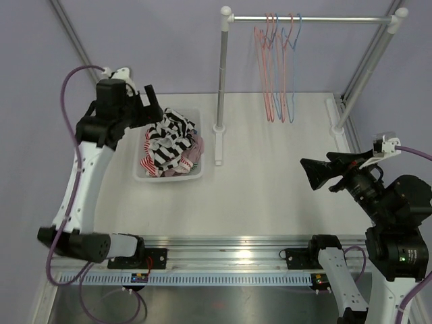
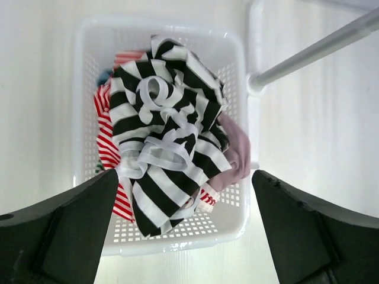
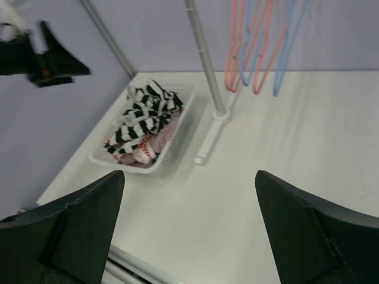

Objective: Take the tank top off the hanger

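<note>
L pincer released over basket, counter far-left. Striped tank top inside, off hangers. Step looks done; nxt: retract. R pincer open.

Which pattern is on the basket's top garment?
The garment is black-and-white striped; left wrist view shows it best.

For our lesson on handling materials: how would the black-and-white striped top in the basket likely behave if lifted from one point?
Probably floppy: the striped top lies crumpled in folds, so it would likely drape. Likely light, being thin fabric. Its loose white straps may snag neighbouring clothes in the basket.
</note>
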`<action>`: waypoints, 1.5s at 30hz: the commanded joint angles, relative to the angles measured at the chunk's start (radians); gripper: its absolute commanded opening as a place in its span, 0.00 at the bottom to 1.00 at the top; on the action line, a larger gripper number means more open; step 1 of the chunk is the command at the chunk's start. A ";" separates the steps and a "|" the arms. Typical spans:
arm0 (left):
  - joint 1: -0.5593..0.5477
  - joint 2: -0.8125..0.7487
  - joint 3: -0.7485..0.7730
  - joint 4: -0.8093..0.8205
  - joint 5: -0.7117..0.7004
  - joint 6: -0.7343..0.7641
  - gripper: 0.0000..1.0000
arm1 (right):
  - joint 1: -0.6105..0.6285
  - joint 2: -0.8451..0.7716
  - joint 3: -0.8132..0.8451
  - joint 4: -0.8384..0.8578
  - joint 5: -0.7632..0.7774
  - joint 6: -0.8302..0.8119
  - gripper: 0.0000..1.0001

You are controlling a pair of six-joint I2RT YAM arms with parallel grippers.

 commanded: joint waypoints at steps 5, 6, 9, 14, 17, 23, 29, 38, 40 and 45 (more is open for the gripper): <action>-0.003 -0.458 -0.293 0.127 -0.116 0.056 0.99 | 0.001 0.045 -0.021 -0.112 0.314 -0.110 0.99; -0.003 -0.495 -0.310 0.123 -0.153 0.064 0.99 | 0.004 0.045 -0.022 -0.120 0.345 -0.113 1.00; -0.004 -0.636 -0.362 0.058 -0.213 0.121 0.99 | 0.010 0.047 -0.021 -0.152 0.422 -0.124 1.00; -0.010 -0.793 -0.413 -0.052 -0.346 0.167 0.99 | 0.052 0.039 -0.030 -0.169 0.451 -0.151 0.99; -0.012 -0.889 -0.476 -0.062 -0.249 0.196 0.99 | 0.073 0.041 -0.027 -0.188 0.542 -0.167 0.99; -0.012 -1.012 -0.542 -0.088 -0.192 0.190 0.99 | 0.124 0.021 -0.025 -0.220 0.656 -0.184 1.00; -0.013 -1.037 -0.540 -0.112 -0.153 0.182 0.99 | 0.126 -0.014 -0.056 -0.218 0.647 -0.181 0.99; -0.013 -1.050 -0.574 -0.083 -0.132 0.184 0.99 | 0.124 -0.005 -0.091 -0.203 0.649 -0.168 0.99; -0.013 -1.052 -0.583 -0.069 -0.130 0.182 0.99 | 0.124 -0.001 -0.099 -0.200 0.650 -0.164 1.00; -0.013 -1.053 -0.597 -0.055 -0.135 0.179 0.99 | 0.124 -0.004 -0.122 -0.181 0.652 -0.162 0.99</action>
